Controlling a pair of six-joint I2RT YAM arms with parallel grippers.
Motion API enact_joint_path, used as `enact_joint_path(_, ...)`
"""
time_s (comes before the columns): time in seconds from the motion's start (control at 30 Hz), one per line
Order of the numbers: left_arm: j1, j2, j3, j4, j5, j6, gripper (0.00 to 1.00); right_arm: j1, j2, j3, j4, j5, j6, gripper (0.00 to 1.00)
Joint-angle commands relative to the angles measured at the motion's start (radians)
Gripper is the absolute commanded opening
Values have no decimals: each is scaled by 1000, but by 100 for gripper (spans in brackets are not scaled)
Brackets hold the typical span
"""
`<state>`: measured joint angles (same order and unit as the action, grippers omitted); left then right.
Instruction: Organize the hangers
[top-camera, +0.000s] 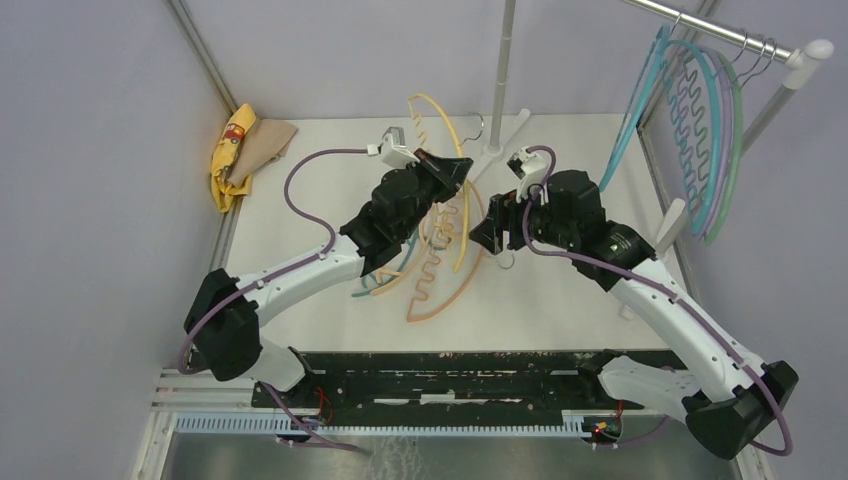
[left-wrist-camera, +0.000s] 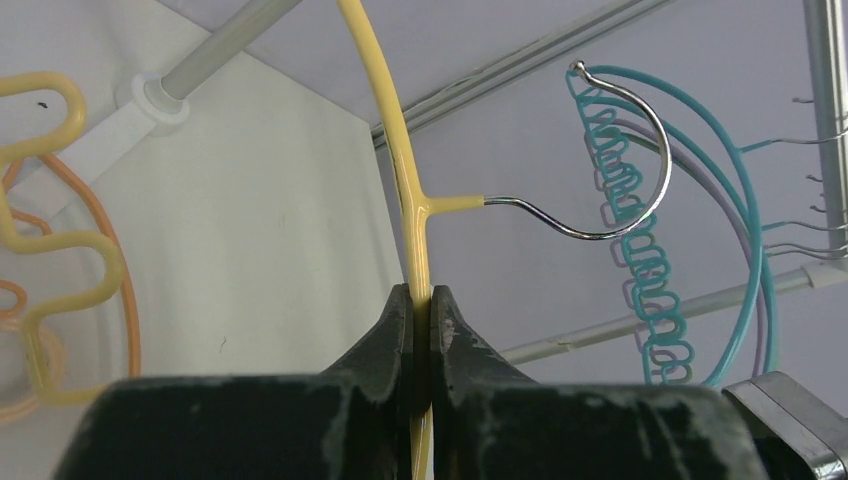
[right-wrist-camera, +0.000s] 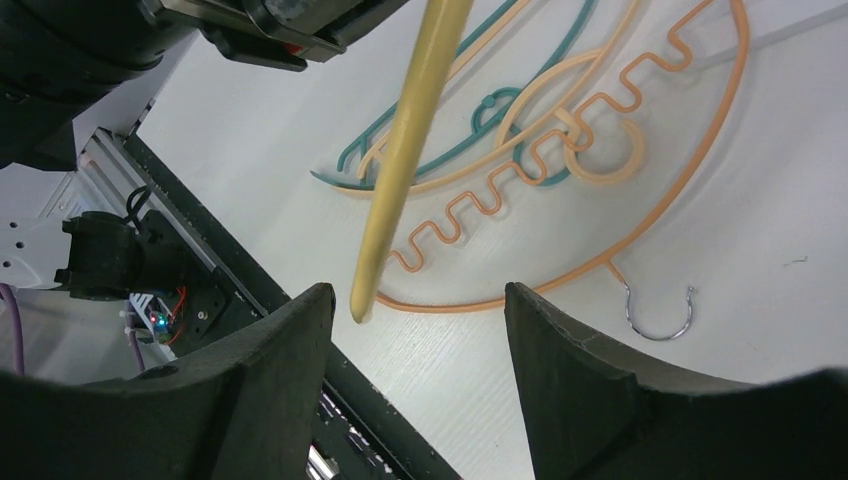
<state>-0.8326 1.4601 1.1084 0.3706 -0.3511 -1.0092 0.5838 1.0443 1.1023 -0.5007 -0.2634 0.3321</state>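
Observation:
My left gripper (top-camera: 455, 170) is shut on the thin shaft of a yellow hanger (top-camera: 445, 115) and holds it lifted above the table. In the left wrist view the jaws (left-wrist-camera: 421, 300) pinch the yellow hanger (left-wrist-camera: 415, 220) just below its metal hook (left-wrist-camera: 620, 190). My right gripper (top-camera: 487, 232) is open and empty; in the right wrist view (right-wrist-camera: 415, 300) the yellow hanger's free end (right-wrist-camera: 400, 170) hangs just above its left finger. An orange hanger (top-camera: 440, 290) and a teal hanger (top-camera: 375, 285) lie on the table under the arms. Several teal, lilac and green hangers (top-camera: 700, 130) hang on the rail (top-camera: 720, 30).
A yellow-and-tan cloth (top-camera: 240, 150) lies at the back left corner. The rack's upright pole (top-camera: 503, 70) stands at the back middle, close behind both grippers. A black strip (top-camera: 440, 375) runs along the near edge. The orange hanger's metal hook (right-wrist-camera: 660, 320) lies on the table by my right finger.

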Motion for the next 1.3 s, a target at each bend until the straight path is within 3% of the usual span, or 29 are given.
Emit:
enact_joint_path(0.0, 1, 34, 100, 53, -1, 48, 3, 19, 52, 13, 76, -48, 11, 71)
enact_joint_path(0.27, 2, 108, 212, 59, 190, 6, 3, 24, 108, -8, 113, -22, -10, 71)
enact_joint_path(0.4, 1, 101, 195, 78, 281, -89, 3, 28, 112, -38, 136, 33, -13, 71)
enact_joint_path(0.6, 1, 31, 80, 155, 294, -215, 3, 29, 107, -92, 159, 144, -14, 62)
enact_joint_path(0.77, 1, -2, 42, 210, 339, -283, 3, 31, 85, -148, 199, 251, 4, 39)
enact_joint_path(0.83, 2, -18, 37, 213, 346, -282, 3, 31, 76, -159, 203, 282, 5, 21)
enact_joint_path(0.9, 1, -39, 36, 194, 341, -248, 3, 30, 65, -167, 201, 311, 8, 10)
enact_joint_path(1.0, 2, -75, 33, 133, 313, -141, 4, 30, 48, -166, 191, 337, 8, 8)
enact_joint_path(1.03, 5, -88, 31, 105, 307, -99, 9, 31, 39, -166, 187, 344, 8, 8)
enact_joint_path(1.07, 6, -101, 26, 83, 303, -52, 22, 30, 32, -165, 182, 353, 9, 8)
enact_joint_path(1.13, 7, -138, -3, 63, 306, 48, 75, 31, 15, -160, 162, 387, 14, 8)
enact_joint_path(1.17, 9, -159, -17, 52, 310, 97, 97, 30, 8, -160, 152, 404, 15, 6)
enact_joint_path(1.27, 9, -227, -54, 15, 373, 255, 99, 30, -17, -164, 133, 459, 12, 5)
